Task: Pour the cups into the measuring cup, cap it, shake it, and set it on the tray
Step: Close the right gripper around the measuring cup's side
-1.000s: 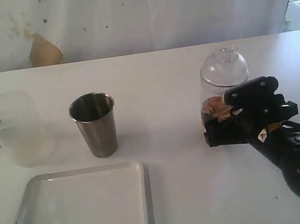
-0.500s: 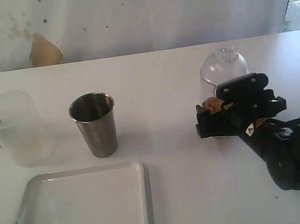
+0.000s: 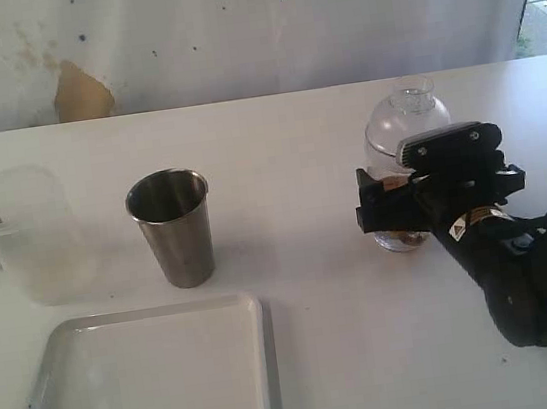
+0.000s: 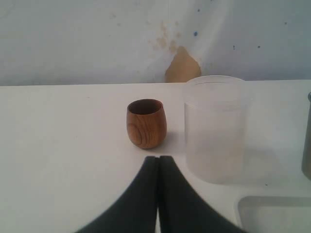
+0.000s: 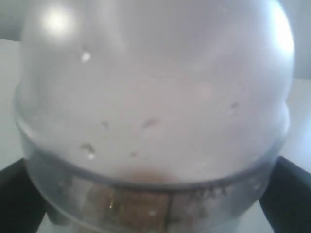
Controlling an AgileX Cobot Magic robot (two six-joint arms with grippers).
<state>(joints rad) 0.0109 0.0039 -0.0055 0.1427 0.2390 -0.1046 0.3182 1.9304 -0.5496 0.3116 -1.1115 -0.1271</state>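
**Exterior view: capped measuring cup between the open fingers of the right gripper**

The measuring cup stands between the fingers of the right gripper, which are open around its clear wall just below the dome cap. The base is resting on the table. In the right wrist view the dome cap fills the frame, a dark finger is seen on either side of the cup wall, and brown contents are visible low inside.

The left gripper is closed on nothing, its fingers pressed together. The wooden cup stands just beyond its tips, with a frosted cup beside that. The steel tumbler and the tray lie well away from the right gripper, toward the left arm's side.

The measuring cup is judged to be light, stiff but thin-walled, and smooth enough to slip. The cylinder wall under the cap seam is the sound place for a hold, since the dome is rounded and may only be pressed on. A firm but not crushing squeeze is called for during shaking, and the cap could be knocked loose if it is not fully seated.
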